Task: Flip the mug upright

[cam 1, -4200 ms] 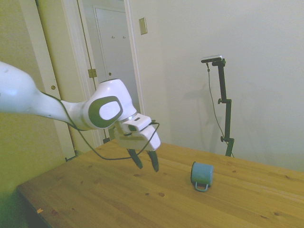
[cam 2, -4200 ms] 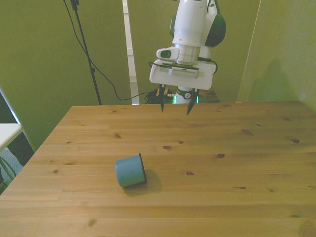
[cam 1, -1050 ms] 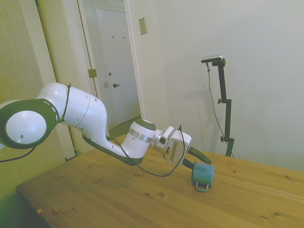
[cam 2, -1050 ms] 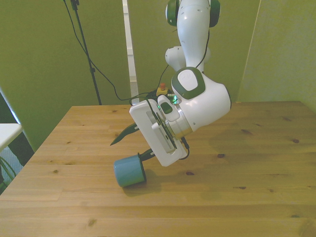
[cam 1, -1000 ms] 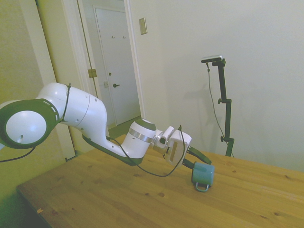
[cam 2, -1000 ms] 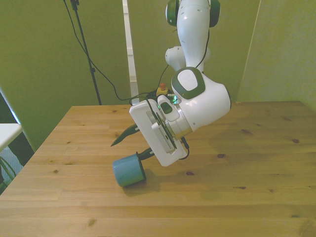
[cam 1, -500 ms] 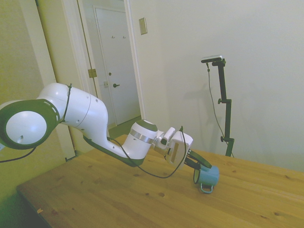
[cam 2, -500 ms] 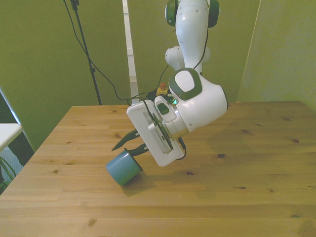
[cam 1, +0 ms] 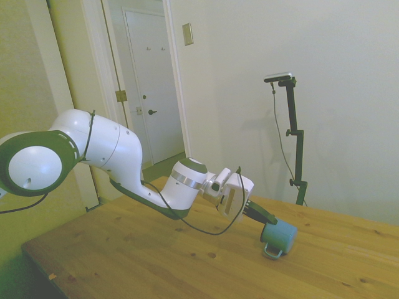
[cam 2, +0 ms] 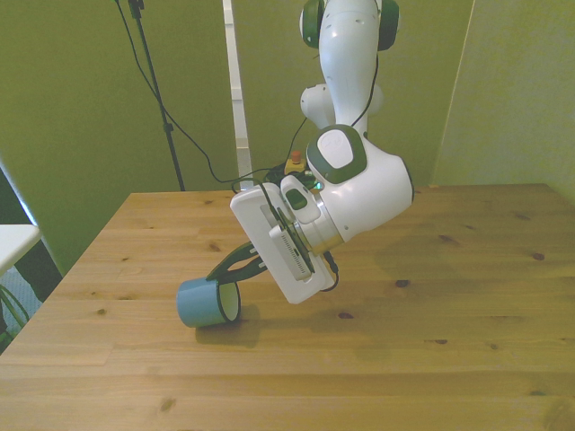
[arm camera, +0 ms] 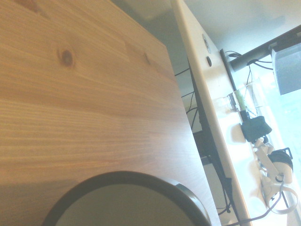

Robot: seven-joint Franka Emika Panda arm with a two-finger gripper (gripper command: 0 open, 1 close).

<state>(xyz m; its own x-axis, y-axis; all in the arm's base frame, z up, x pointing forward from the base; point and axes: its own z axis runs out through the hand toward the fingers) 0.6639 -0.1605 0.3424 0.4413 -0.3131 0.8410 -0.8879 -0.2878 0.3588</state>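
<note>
On your front view's left, the small teal-blue cylindrical mug (cam 2: 207,303) lies on its side on the pale knotted wooden table (cam 2: 431,296), its open mouth facing the gripper (cam 2: 232,272). The dark fingers are closed on the mug's rim. From the side, its loop handle (cam 1: 272,253) points down at the tabletop.

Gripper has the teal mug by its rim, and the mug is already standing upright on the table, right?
Not upright. The gripper does hold the mug at its rim, but the front view shows it still tipped on its side on the table, open mouth facing sideways toward the arm. The side view agrees: the mug leans over, handle underneath.
</note>
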